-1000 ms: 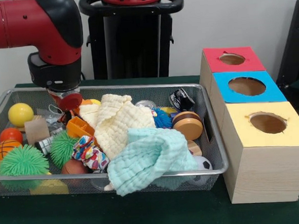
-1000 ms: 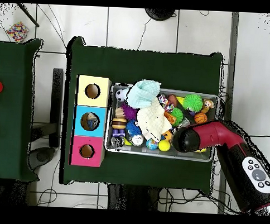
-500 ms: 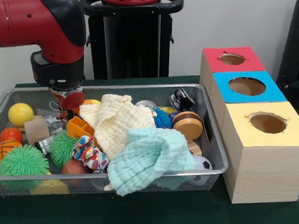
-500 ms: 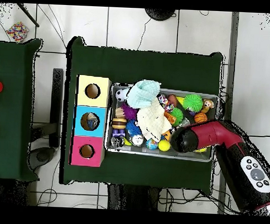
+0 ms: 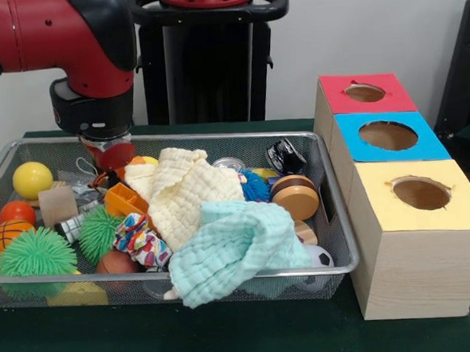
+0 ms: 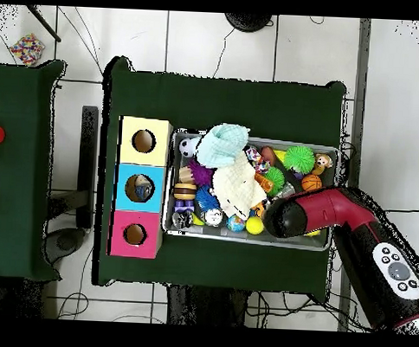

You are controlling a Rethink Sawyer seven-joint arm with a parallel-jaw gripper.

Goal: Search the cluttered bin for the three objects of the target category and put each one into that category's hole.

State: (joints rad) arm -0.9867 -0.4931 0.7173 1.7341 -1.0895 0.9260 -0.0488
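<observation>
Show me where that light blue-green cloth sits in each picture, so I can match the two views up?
Front view: the mint cloth lies at the bin's near edge, drooping over the rim.
Overhead view: the same cloth lies at the bin's upper edge.
Shared landmark: the yellow-topped box, the box nearest the cloth in both.

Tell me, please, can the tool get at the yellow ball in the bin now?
Probably yes. The yellow ball lies uncovered on top of the clutter in the bin, and the tool hangs beside it over the same end, with no cloth between them.
</observation>
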